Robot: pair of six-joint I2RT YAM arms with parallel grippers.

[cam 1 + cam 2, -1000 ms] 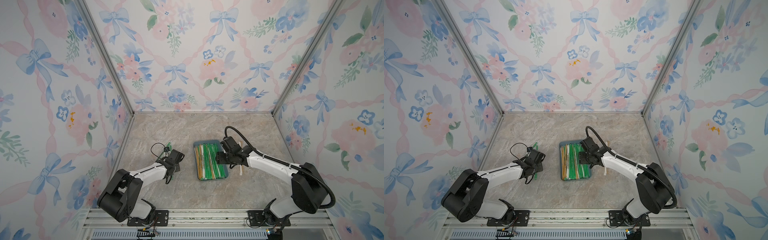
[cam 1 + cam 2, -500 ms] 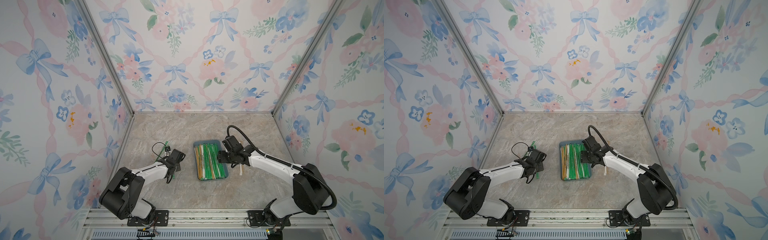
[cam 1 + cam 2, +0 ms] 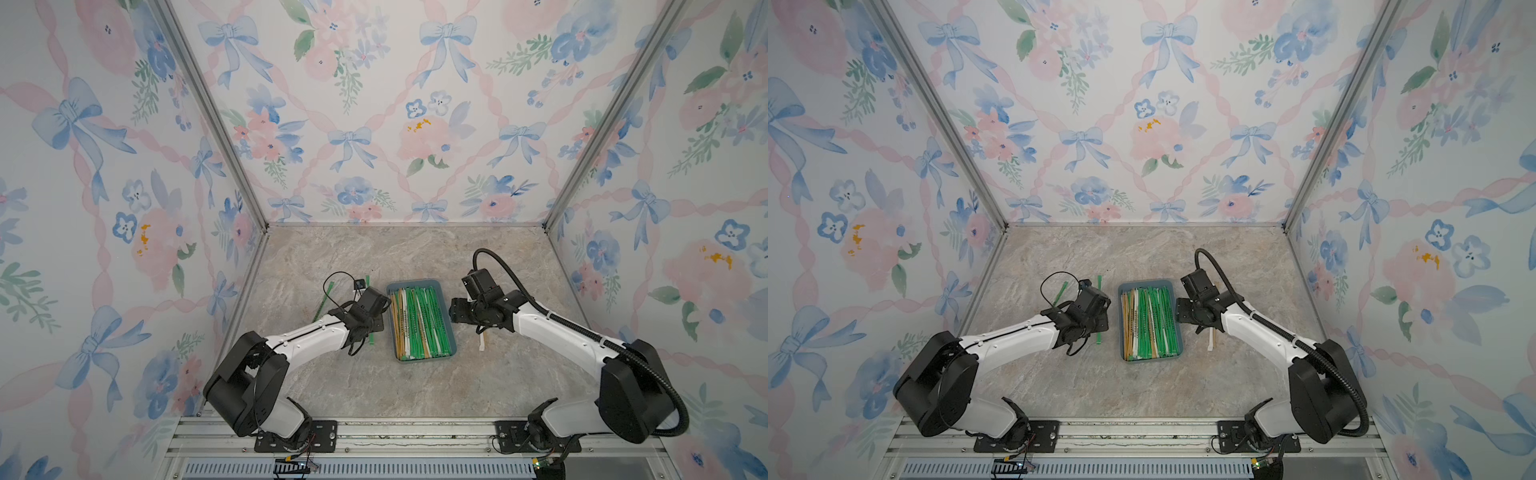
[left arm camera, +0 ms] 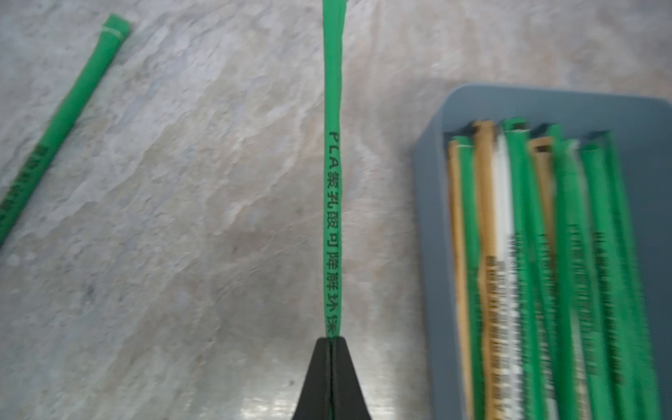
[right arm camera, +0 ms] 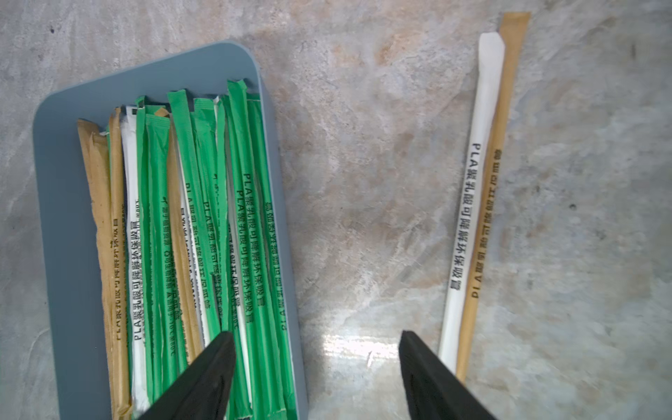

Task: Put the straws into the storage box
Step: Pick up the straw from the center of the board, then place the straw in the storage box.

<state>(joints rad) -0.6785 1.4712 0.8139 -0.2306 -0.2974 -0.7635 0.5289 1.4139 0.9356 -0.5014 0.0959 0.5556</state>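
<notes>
Closing within the last second, the left gripper [image 4: 330, 340] now pinches a green straw [image 4: 332, 182] partway along, its jaws pressed together on the wrapper. Whether the straw has left the tabletop [image 4: 182, 218] I cannot tell. Farther left, a second green straw [image 4: 72, 109] lies loose and angled away. Just right of the held one sits the storage box [image 5: 62, 182], packed lengthwise with green, white and tan straws [image 5: 203, 218]. Beyond it the right gripper [image 5: 315, 332] hovers wide and empty, one finger over the box's edge, the other over bare table. A white straw [image 5: 472, 182] and a tan straw [image 5: 491, 218] lie touching, side by side, farther right.
</notes>
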